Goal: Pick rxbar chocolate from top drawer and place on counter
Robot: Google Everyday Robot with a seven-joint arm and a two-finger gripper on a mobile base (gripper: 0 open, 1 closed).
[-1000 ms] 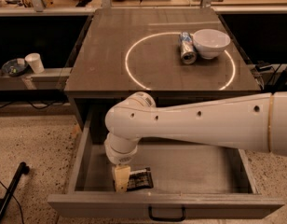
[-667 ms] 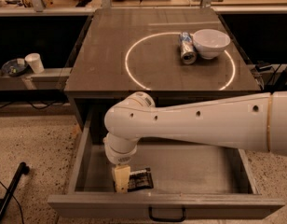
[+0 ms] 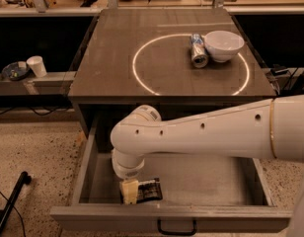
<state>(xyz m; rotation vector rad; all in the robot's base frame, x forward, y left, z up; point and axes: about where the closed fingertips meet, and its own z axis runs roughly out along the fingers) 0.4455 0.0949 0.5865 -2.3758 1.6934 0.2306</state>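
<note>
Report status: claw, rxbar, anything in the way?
Copy: claw low in open drawer, at rxbar's left end. The rxbar flat on drawer floor, front left. On counter, can and bowl back right, away from drawer.

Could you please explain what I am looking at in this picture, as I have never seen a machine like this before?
The thick white tube is the robot arm of a mobile robot. There is only one camera view, and it looks down on the scene from the drawer side. The arm bends down into the open top drawer. Its gripper, the pale tip, is at the left end of the rxbar chocolate, a flat bar in a black wrapper lying near the drawer's front. The picture does not show whether the bar is gripped yet. Above the drawer is the counter, marked with a white circle. A can lies on its side there, next to a white bowl.
</note>
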